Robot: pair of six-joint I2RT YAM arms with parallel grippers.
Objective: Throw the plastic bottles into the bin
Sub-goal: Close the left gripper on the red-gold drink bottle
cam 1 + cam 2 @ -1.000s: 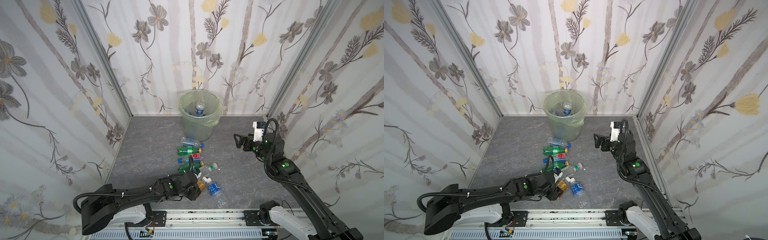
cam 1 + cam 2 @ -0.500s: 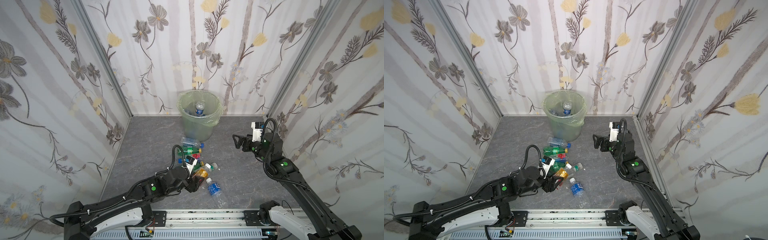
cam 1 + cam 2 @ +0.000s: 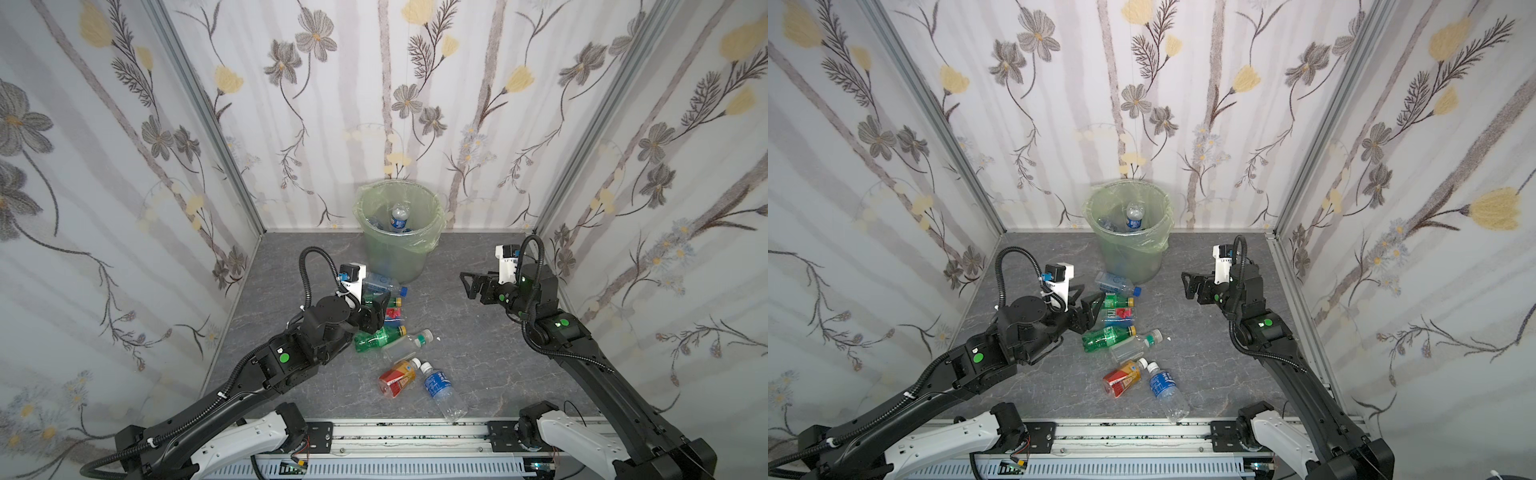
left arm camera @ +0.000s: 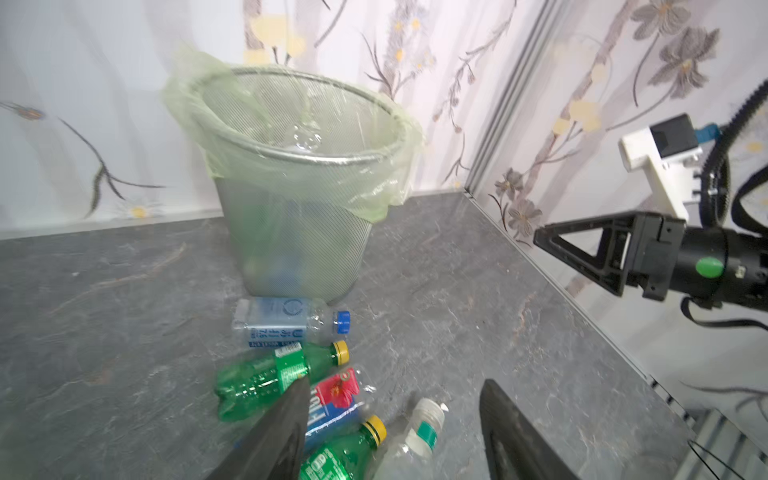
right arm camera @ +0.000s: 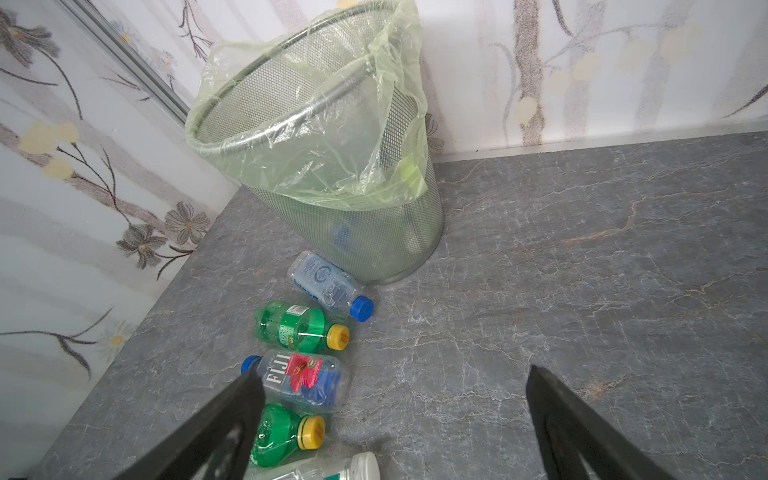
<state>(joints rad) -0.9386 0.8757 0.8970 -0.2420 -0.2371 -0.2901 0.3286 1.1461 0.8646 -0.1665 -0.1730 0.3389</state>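
The bin (image 3: 397,253) (image 3: 1128,255) (image 4: 299,232) (image 5: 353,224), wire mesh lined with a pale-green bag, stands at the back wall with bottles (image 3: 398,218) inside. Several plastic bottles lie in a line in front of it: a clear blue-capped one (image 3: 1115,282) (image 5: 328,282), a green one (image 3: 1116,301), a Fiji one (image 5: 303,378), another green one (image 3: 378,336), a clear white-capped one (image 3: 409,345), an orange-red one (image 3: 397,378) and a blue-labelled one (image 3: 440,388). My left gripper (image 3: 376,309) (image 4: 395,415) hangs open and empty over the green and Fiji bottles. My right gripper (image 3: 467,286) (image 5: 392,380) is open in the air to their right.
Flowered walls close in the grey stone floor (image 3: 478,353) on three sides. A metal rail (image 3: 395,436) with both arm bases runs along the front edge. Bare floor lies between the bottles and the right wall.
My left gripper has opened, risen from the orange-red bottle at the front and moved back toward the bin. That bottle lies on the floor. The right arm barely moved.
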